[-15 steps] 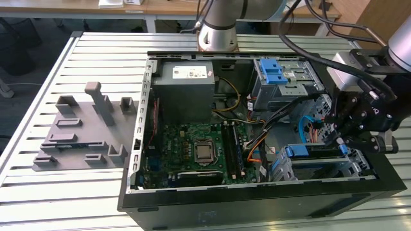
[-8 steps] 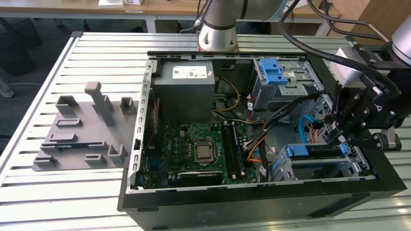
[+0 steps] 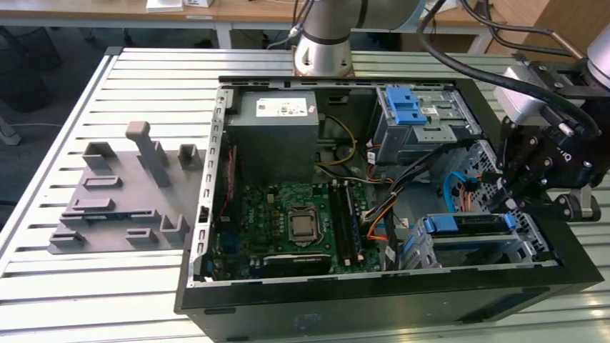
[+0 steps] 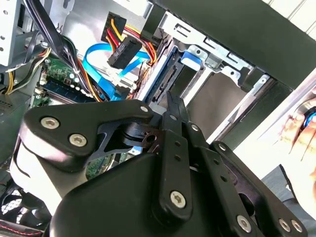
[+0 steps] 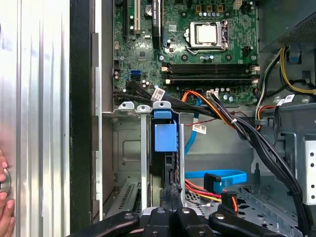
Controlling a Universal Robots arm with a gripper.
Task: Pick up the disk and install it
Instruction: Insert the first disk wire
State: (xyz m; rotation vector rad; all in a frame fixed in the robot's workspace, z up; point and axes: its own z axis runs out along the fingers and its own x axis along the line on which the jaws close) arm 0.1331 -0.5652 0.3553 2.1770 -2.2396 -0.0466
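While hovering over open computer case [image 3: 381, 293] on bench [image 3: 57, 286], I am seeing fingers [image 5: 170, 205] pressed together, gripping nothing. Disk [image 5: 164, 136] with blue bracket is sitting edge-up in drive cage [image 3: 472, 239] at case corner, just ahead of fingertips [image 4: 174, 106]. Grey stand [image 3: 124, 200] is lying well apart.

Inside the open computer case [image 3: 381, 286], the disk [image 5: 164, 136] sits edge-on in its drive cage, only its blue bracket and a thin edge showing. The gripper [image 5: 170, 205] is cut off by the frame edge, as is a person's hand [image 5: 5, 207] beside the case.
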